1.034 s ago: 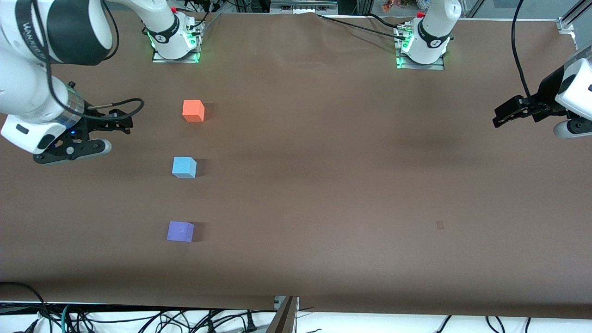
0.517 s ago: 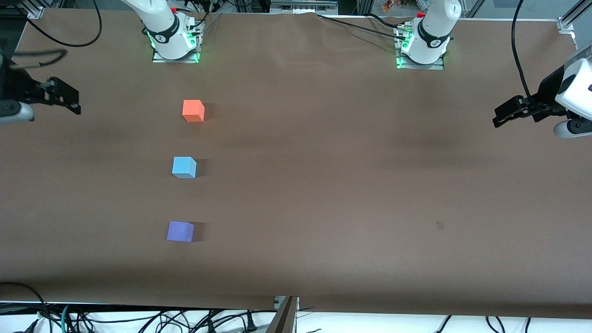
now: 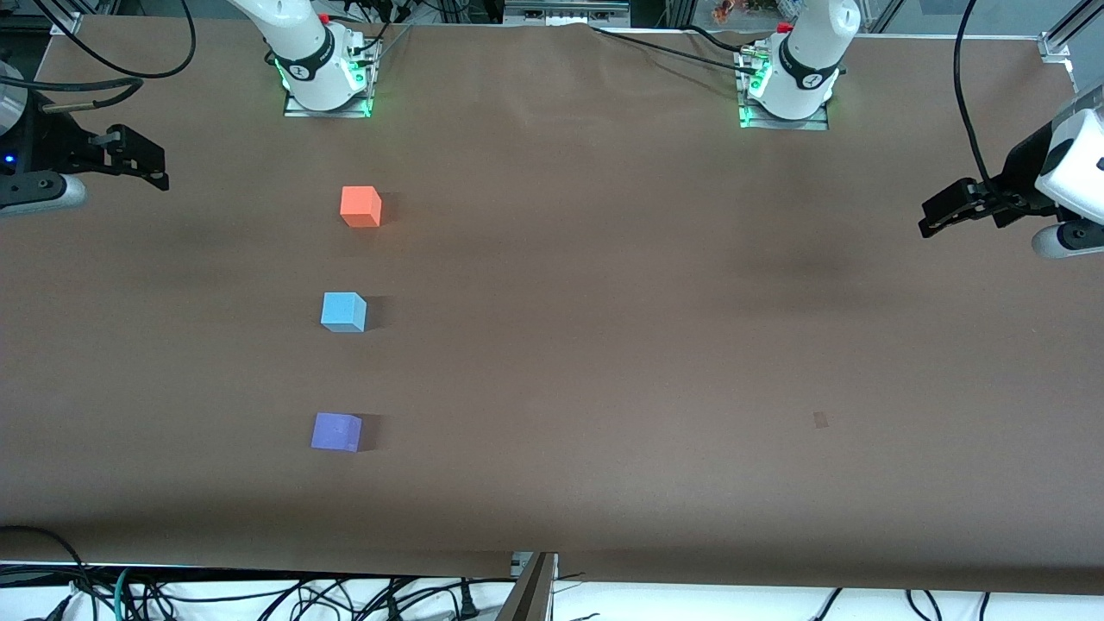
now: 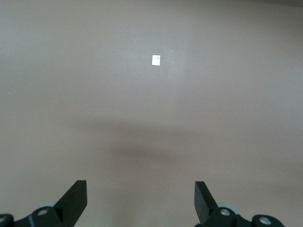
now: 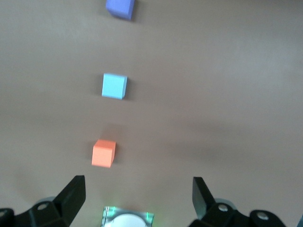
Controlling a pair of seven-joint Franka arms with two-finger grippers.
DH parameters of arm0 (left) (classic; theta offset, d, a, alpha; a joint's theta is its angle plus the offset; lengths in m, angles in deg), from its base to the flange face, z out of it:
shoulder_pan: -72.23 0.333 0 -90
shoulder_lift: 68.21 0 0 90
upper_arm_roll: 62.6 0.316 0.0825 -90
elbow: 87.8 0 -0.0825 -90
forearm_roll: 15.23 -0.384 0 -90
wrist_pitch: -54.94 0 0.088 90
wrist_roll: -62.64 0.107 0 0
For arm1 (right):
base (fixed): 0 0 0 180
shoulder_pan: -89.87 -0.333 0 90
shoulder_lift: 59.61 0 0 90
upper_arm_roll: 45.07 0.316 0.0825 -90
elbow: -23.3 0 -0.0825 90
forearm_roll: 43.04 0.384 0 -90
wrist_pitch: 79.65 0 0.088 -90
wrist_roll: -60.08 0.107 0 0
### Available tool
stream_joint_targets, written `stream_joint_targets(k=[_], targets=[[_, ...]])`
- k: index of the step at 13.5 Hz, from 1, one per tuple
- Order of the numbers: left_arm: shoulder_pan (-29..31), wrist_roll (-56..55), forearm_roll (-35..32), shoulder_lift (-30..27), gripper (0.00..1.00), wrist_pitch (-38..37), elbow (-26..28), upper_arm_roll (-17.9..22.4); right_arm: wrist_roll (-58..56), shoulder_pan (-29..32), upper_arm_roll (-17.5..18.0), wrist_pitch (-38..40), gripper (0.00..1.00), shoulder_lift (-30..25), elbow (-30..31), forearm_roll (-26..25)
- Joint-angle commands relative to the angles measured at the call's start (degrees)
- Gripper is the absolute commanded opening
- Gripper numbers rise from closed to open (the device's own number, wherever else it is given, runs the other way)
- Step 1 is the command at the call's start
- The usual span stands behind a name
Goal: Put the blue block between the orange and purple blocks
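Observation:
The blue block [image 3: 343, 311] sits on the brown table in a line between the orange block [image 3: 360, 207] and the purple block [image 3: 335, 431], apart from both. The orange one is farthest from the front camera and the purple one nearest. My right gripper [image 3: 151, 164] is open and empty, raised at the right arm's end of the table, well away from the blocks. In the right wrist view my right gripper [image 5: 138, 196] is open, with the orange block [image 5: 103, 153], blue block [image 5: 114, 86] and purple block [image 5: 120, 8] in a row. My left gripper [image 3: 931, 217] waits open and empty at the left arm's end; it also shows in its wrist view [image 4: 140, 198] over bare table.
The right arm's base [image 3: 323, 73] and the left arm's base [image 3: 789, 86] stand along the table's edge farthest from the front camera. A small pale patch [image 4: 156, 60] lies on the table, also seen in the front view [image 3: 820, 420]. Cables hang by the near edge [image 3: 345, 595].
My right arm has pulled up and away from beside the blocks to the right arm's end of the table. The three blocks and the left arm have not moved.

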Motion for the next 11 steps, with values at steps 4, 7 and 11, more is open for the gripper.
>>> stream_joint_targets(k=[4, 7, 11], targets=[[-0.23, -0.61, -1.23, 0.37, 1.00, -1.40, -1.25, -0.18, 1.72, 2.12, 1.56, -0.23, 1.00, -1.34, 2.81, 0.96], [-0.23, -0.61, -1.23, 0.46, 1.00, -1.49, -1.16, -0.18, 5.94, 3.08, 1.47, -0.76, 1.00, -1.34, 3.07, 0.87], [-0.23, -0.61, -1.23, 0.46, 1.00, -1.40, -1.25, -0.18, 5.32, 4.49, 1.30, -0.59, 1.00, -0.91, 2.73, 0.79]])
